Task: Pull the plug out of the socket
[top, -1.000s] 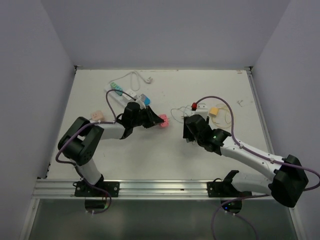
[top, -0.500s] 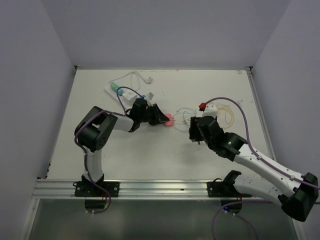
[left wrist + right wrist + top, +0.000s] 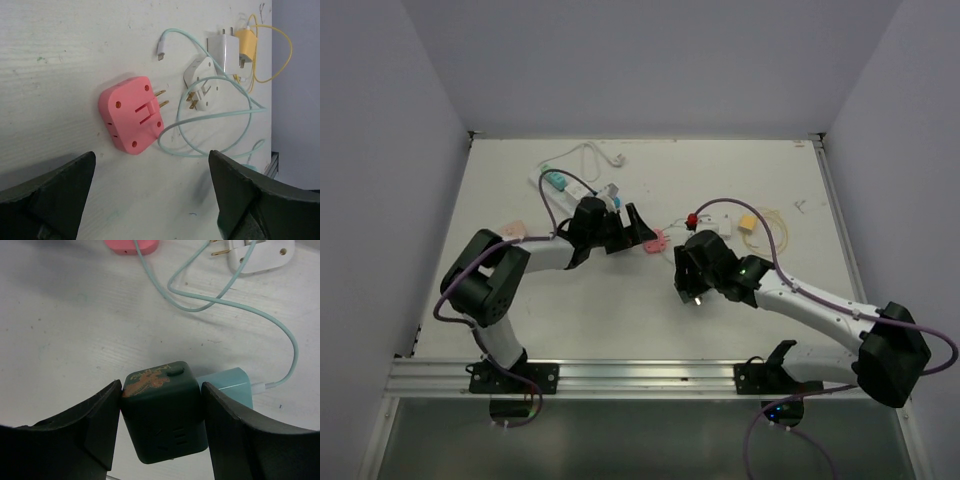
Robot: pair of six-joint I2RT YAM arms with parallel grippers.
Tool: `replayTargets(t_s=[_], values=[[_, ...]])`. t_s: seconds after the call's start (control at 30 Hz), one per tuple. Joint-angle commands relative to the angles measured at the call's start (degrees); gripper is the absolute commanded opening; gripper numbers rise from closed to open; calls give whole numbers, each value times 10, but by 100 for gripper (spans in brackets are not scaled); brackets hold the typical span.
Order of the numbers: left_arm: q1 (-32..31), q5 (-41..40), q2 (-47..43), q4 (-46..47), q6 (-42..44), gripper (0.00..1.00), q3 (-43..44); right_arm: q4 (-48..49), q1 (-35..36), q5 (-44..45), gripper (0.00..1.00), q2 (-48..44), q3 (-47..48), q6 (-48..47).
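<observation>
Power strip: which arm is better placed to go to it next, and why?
Left. The left tool is open and empty, the pink adapter lying free, and the power strip lies beside that arm. The right tool grips a dark cube.

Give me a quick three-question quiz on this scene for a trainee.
1. True or false: the pink plug lies on the table with its prongs bare, not gripped by the left jaws.
2. What do the right jaws hold? A yellow charger; B dark green cube; C white adapter.
3. Fill in: the small plug against that cube is ___ in colour.
Key: 1 true; 2 B; 3 teal.
</observation>
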Motion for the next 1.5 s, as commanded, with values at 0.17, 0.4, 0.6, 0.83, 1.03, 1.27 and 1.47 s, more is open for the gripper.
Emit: replayTargets(t_s=[0.17,0.4,0.6,0.83,1.03,1.27,1.47], values=[[3,-114,-238,-106,49,99,-72,61,33,15,0,109,47,47],[-2,-177,-432,-215,115,100,-128,54,90,49,0,234,134,41],[-5,-196,-559,-327,144,100,-163,32,111,66,39,309,206,56],[-7,-197,-636,-412,173,100,-181,9,113,52,89,309,265,51],[-7,-186,-634,-428,209,100,-165,-19,111,44,99,276,294,44],[-42,-149,-533,-416,291,99,-101,-30,63,70,99,172,231,48],[-115,-136,-409,-406,375,100,-23,-17,-38,32,99,30,108,64]])
